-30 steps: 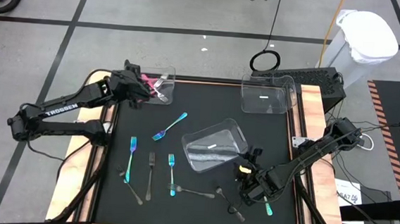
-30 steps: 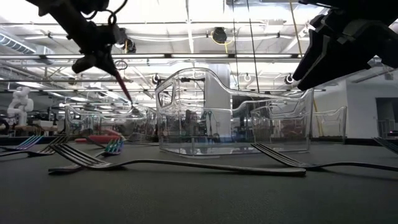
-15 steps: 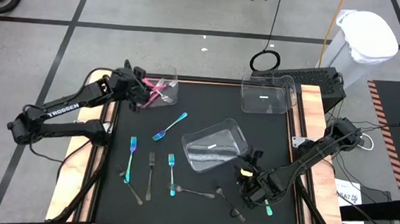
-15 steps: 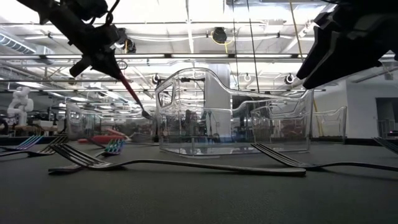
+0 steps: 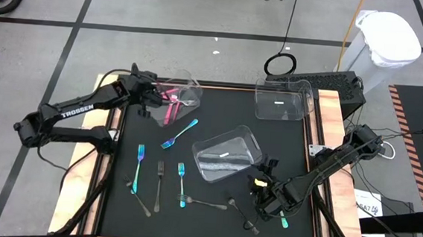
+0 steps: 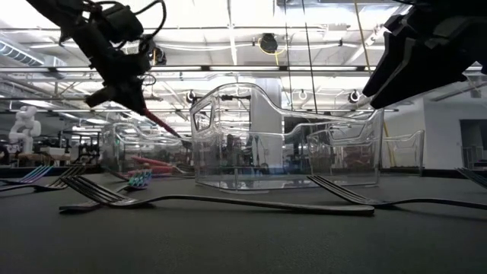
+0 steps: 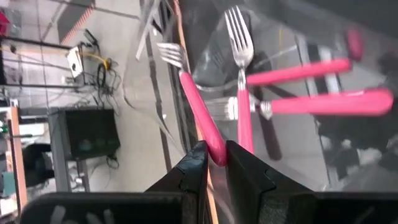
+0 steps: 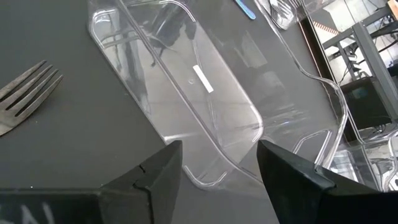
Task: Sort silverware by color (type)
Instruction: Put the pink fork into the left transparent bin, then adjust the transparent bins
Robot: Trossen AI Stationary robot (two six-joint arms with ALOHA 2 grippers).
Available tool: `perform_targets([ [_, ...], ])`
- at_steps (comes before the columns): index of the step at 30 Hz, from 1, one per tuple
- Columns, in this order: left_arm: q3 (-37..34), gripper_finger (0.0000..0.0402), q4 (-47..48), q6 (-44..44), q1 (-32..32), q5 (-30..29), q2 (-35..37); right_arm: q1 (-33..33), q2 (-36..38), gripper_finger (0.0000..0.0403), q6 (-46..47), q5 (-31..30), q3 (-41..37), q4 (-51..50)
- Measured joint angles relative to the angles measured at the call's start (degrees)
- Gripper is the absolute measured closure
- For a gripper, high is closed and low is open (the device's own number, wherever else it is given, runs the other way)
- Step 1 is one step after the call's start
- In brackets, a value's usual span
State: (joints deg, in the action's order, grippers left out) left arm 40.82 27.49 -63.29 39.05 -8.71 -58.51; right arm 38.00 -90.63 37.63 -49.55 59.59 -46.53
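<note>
High view: left claw point(image 5: 153, 96) at the clear bin point(image 5: 188, 83) in the bench's point(image 5: 219, 115) far-left corner, pink forks point(image 5: 170, 108) beside it. Left wrist view: fingers point(image 7: 198, 163) clenched on a pink-handled fork point(image 7: 199, 115). Right wrist view: right claw point(image 8: 219, 163) released, by an upright clear bin point(image 8: 186, 81)

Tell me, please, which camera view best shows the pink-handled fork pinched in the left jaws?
The left wrist view: the pink-handled fork fills the frame, handle between the left gripper jaws, tines over the clear plastic bin. The high view shows it small; the low view, a thin slanted pink line; the right wrist view misses it.
</note>
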Motion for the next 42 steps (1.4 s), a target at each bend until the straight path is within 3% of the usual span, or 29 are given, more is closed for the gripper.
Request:
perform_targets([
  [9,0.0,0.034,0.0,3.4,0.0,-9.1,-1.5,0.0,0.0,0.02,-0.2,-0.1,0.0,0.0],
  [17,0.0,0.0274,-0.4,13.1,-1.6,-9.9,-0.8,0.0,0.0,0.02,-0.4,-0.1,0.0,0.0],
  [23,0.0,0.0251,-0.6,24.7,-7.3,-9.5,0.4,0.0,0.0,0.02,-0.4,-0.1,0.0,0.0],
  [28,0.0,0.0272,-0.5,33.9,-14.9,-9.7,0.1,0.0,0.0,0.02,-0.1,-0.1,0.0,0.0],
  [34,0.1,0.0326,-0.4,44.7,-22.7,-11.4,-1.5,0.0,0.0,0.02,0.0,-0.1,0.0,0.0],
  [42,0.1,0.0385,-0.2,53.5,-28.6,-13.0,-7.1,0.0,0.0,0.02,0.3,-0.1,0.0,0.0],
])
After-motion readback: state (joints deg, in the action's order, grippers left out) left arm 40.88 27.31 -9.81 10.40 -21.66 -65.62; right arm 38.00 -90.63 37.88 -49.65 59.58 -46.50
